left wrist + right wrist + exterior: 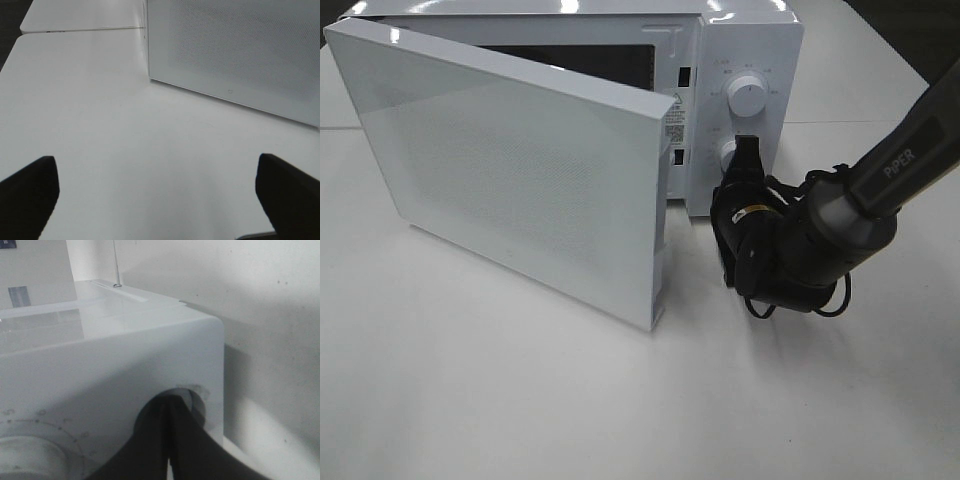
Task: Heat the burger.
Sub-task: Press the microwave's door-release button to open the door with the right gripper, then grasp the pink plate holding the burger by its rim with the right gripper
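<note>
**Table** (470,400): white and flat, bearing everything listed. The left wrist view shows a long bare stretch of it (100,125).

**Left gripper** (156,165): appears in the left wrist view only and is out of frame in the high view. Two dark fingers (30,195) are spread wide apart over the tabletop with nothing between them. It points toward the door's outer face.

**Door** (520,170): white microwave door, swung partly open and hinged on the left. Its panel slants across the left half of the high view. The left wrist view shows the fine dotted mesh on its face (240,50), which the high view only hints at.

**Microwave** (740,30): white casing at the rear of the table. Behind the door's top edge shows a strip of dark cavity (590,62), seen in the high view only, with the contents hidden by the door.

**Burger**: shows in no view, so its place cannot be told.

**Upper knob** (748,97): round and white, on the control panel right of the cavity. The right wrist view catches its edge and tick marks (30,455).

**Lower knob** (728,152): directly below the upper one, partly covered by the gripper tip. The right wrist view shows a sliver of it behind the fingers (192,395).

**Right gripper** (746,148): black, with its fingers pressed together into one narrow point (170,407). The tip is at the lower knob's face. The closed seam between the fingers is plain in the right wrist view only.

**Right arm** (910,150): grey, entering from the right edge of the high view.
</note>
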Action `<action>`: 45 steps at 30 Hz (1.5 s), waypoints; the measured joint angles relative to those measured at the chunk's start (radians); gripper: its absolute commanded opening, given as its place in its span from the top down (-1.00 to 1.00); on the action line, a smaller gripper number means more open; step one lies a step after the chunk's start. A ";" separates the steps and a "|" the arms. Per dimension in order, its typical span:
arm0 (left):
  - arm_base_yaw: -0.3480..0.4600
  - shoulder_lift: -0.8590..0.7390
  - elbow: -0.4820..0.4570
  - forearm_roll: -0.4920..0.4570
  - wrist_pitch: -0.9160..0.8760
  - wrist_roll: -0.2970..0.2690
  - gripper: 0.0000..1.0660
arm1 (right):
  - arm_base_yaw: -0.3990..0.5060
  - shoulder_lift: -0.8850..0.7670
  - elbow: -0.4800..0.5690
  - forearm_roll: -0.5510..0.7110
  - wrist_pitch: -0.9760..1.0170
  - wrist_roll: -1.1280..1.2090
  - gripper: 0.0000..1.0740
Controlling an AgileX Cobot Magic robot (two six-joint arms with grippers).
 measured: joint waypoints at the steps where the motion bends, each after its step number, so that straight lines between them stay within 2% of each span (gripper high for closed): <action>1: 0.000 0.000 0.000 0.000 0.000 0.000 -0.88 | 0.000 0.000 0.000 0.001 0.000 -0.001 1.00; 15: 0.000 0.000 0.000 0.000 0.000 0.000 -0.88 | 0.000 -0.014 0.001 0.003 0.033 -0.001 1.00; 23: 0.000 0.000 0.000 0.000 0.000 0.000 -0.88 | -0.018 -0.053 0.033 -0.048 0.068 0.005 1.00; 34: 0.000 0.000 0.000 0.000 0.000 0.000 -0.88 | -0.020 -0.148 0.101 -0.115 0.157 -0.010 1.00; 45: 0.000 0.000 0.000 0.000 0.000 0.000 -0.88 | -0.020 -0.322 0.226 -0.134 0.366 -0.196 0.99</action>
